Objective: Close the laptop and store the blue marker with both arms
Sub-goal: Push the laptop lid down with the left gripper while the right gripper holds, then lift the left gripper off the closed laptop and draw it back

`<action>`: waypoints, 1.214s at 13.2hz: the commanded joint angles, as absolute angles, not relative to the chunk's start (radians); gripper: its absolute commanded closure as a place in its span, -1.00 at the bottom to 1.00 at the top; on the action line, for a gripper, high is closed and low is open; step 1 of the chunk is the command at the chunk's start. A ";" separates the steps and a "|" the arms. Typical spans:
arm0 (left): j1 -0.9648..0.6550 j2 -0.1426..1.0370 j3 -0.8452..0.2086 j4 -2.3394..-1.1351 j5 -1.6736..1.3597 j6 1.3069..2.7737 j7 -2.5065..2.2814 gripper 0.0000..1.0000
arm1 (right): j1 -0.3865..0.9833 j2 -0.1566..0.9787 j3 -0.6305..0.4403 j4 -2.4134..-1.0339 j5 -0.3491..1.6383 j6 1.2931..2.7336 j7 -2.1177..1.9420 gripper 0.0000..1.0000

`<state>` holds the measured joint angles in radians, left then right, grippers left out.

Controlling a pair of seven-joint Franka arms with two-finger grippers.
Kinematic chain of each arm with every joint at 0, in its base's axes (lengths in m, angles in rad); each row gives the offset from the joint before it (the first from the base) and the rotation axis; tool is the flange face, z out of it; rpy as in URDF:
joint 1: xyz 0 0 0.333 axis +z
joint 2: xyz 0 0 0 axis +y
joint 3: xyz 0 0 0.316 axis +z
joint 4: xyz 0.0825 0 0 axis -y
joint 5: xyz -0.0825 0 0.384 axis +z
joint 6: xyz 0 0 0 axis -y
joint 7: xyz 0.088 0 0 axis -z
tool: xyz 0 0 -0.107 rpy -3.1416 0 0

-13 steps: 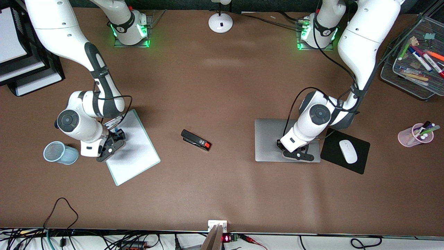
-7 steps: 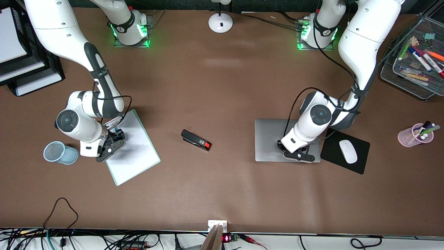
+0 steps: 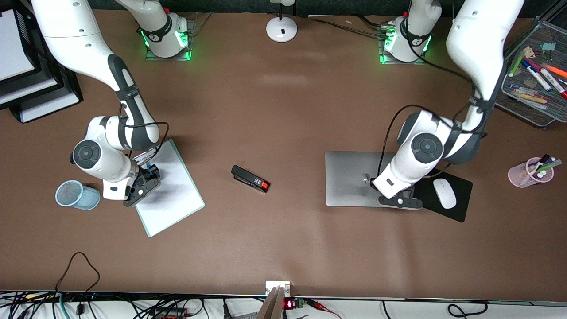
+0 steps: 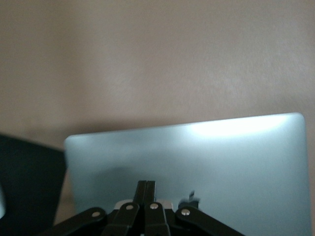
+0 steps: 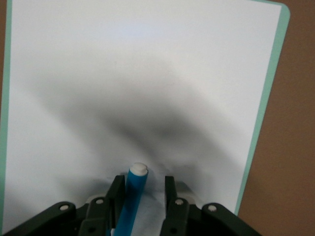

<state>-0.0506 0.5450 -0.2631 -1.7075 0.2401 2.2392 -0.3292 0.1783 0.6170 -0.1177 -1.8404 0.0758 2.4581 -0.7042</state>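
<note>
The laptop (image 3: pixel 350 177) lies closed on the table, silver lid up; it also shows in the left wrist view (image 4: pixel 221 162). My left gripper (image 3: pixel 400 201) is shut and empty, just above the laptop's edge beside the mousepad (image 3: pixel 460 208); its fingers (image 4: pixel 142 189) are pressed together. My right gripper (image 3: pixel 141 188) is low over the whiteboard (image 3: pixel 177 199), next to the blue mesh cup (image 3: pixel 75 195). It is open (image 5: pixel 143 184). The blue marker (image 5: pixel 133 196) stands between its fingers, its whitish end outward, leaning on one finger with a gap to the other.
A black stapler (image 3: pixel 250 178) lies mid-table. A white mouse (image 3: pixel 444 193) sits on the mousepad. A pink pen cup (image 3: pixel 529 173) and a mesh tray (image 3: pixel 531 75) of pens stand at the left arm's end. Paper trays (image 3: pixel 22 79) stand at the right arm's end.
My left arm has swung toward the mousepad, carrying its gripper from over the lid to the laptop's edge; the lid's logo now shows. The right arm has stayed still.
</note>
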 commanded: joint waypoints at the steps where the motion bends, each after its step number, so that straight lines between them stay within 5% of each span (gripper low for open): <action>1: -0.048 0.450 -0.290 -1.717 0.267 2.087 -0.330 1.00 | 0.179 0.620 -0.114 -1.844 0.094 2.461 -0.703 0.21; 10: -0.009 0.152 -0.310 -1.718 0.097 1.672 -0.189 0.82 | 0.184 0.626 -0.114 -1.844 0.095 2.461 -0.686 0.41; 11: -0.008 0.131 -0.310 -1.718 0.084 1.654 -0.163 0.43 | 0.184 0.627 -0.114 -1.844 0.095 2.461 -0.686 0.41; 12: -0.008 0.117 -0.310 -1.717 0.083 1.652 -0.143 -0.31 | 0.184 0.627 -0.114 -1.844 0.095 2.461 -0.686 0.43; 13: -0.008 0.107 -0.310 -1.717 0.081 1.654 -0.141 -0.76 | 0.184 0.629 -0.114 -1.844 0.095 2.461 -0.686 0.45; 16: -0.008 0.091 -0.308 -1.697 0.083 1.651 -0.140 -0.99 | 0.184 0.630 -0.114 -1.844 0.095 2.461 -0.678 0.52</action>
